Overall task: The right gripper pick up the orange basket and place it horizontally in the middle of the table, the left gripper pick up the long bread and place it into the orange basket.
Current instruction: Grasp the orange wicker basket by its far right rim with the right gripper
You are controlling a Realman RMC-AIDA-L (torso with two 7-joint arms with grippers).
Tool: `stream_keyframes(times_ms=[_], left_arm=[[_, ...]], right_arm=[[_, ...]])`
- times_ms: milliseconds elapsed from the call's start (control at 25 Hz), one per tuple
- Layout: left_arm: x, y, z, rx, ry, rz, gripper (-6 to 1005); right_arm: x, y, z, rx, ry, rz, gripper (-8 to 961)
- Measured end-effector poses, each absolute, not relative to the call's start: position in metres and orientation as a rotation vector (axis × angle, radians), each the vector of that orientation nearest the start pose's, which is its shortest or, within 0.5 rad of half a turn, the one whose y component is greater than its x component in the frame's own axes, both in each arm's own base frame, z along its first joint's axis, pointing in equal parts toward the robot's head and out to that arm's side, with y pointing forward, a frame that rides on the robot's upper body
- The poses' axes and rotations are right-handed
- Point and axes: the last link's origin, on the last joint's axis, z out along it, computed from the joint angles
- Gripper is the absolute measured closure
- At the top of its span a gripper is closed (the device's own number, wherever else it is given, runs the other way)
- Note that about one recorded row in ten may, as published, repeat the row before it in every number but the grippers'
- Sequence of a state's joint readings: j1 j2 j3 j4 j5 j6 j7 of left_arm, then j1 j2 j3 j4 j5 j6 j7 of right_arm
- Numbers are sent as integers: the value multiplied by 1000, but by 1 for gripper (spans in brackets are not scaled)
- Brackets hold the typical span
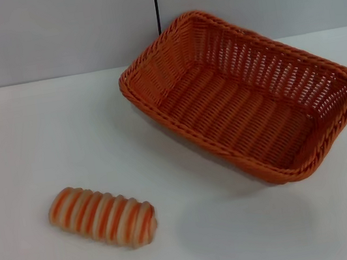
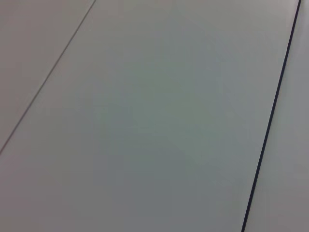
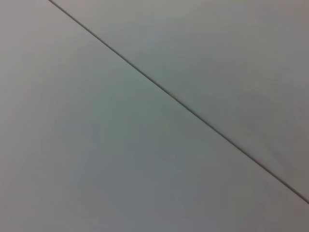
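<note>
The orange basket [image 1: 244, 95] rests on the white table [image 1: 23, 140] at the right and far side, turned diagonally, with nothing inside it. The long bread [image 1: 102, 216], cream with orange stripes, lies on the table at the near left, well apart from the basket. Neither the left gripper nor the right gripper shows in any view. Both wrist views hold only plain grey panels crossed by thin dark seams.
A grey wall [image 1: 45, 31] runs behind the table, with a thin dark vertical seam [image 1: 155, 4] just behind the basket's far corner. White tabletop lies between the bread and the basket.
</note>
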State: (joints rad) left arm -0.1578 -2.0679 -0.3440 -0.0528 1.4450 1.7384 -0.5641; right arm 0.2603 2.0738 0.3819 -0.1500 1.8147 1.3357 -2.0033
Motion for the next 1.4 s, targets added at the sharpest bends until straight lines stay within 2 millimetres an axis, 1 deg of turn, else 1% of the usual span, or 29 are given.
stream_keyframes(times_ms=[80,320,520,840,1120,1320,1400], left_arm=[[-389,194,77,-985,-561,-1053,874],[-389,196,77,-975,-565,-1063,659],[-386,200,76,-963,-569,-1081,405],[-383,205,73,-939,-597,-1138,193],[-382,207,77,-934,-578,-1141,172],[-383,207,75,-934,-608,-1162,174],[-382,207,73,-959,-609,-1161,174]], right_arm=[[444,222,104,-676,1011,1250,313],[445,223,103,-675,1015,1244,313],[445,223,103,-674,1019,1242,314],[446,225,103,-673,1024,1237,314],[446,224,102,-671,1028,1236,314],[445,224,101,-689,1035,1239,314],[442,225,113,-751,1027,1280,314]])
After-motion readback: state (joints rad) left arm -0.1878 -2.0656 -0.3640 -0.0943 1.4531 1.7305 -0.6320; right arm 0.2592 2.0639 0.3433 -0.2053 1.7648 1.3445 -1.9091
